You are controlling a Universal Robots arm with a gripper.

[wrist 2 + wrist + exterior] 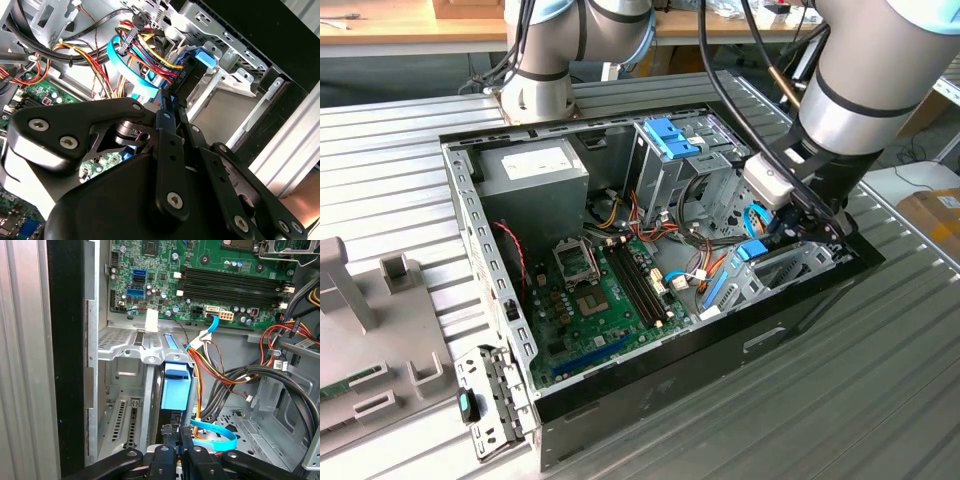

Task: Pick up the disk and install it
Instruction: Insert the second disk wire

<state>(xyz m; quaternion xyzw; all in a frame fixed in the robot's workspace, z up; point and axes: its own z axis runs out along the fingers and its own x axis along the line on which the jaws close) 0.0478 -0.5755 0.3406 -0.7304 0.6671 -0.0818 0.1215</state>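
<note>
Reaching into the open computer case [620,375], the gripper [807,222] sits at the right of the exterior view, at the top of the silver drive bay [790,268]. The disk [176,392] stands on edge in that bay, its blue end tab toward the motherboard [210,280] and its long axis running down the first wrist view to the fingertips [172,432]. Those dark fingers are drawn together on the disk's near end; in the second wrist view they [167,107] pinch its dark body [187,80], blue tab at the upper centre. A curved blue cable [217,435] lies just beside the disk. Bundled coloured wires [145,55] cross near it.
</note>
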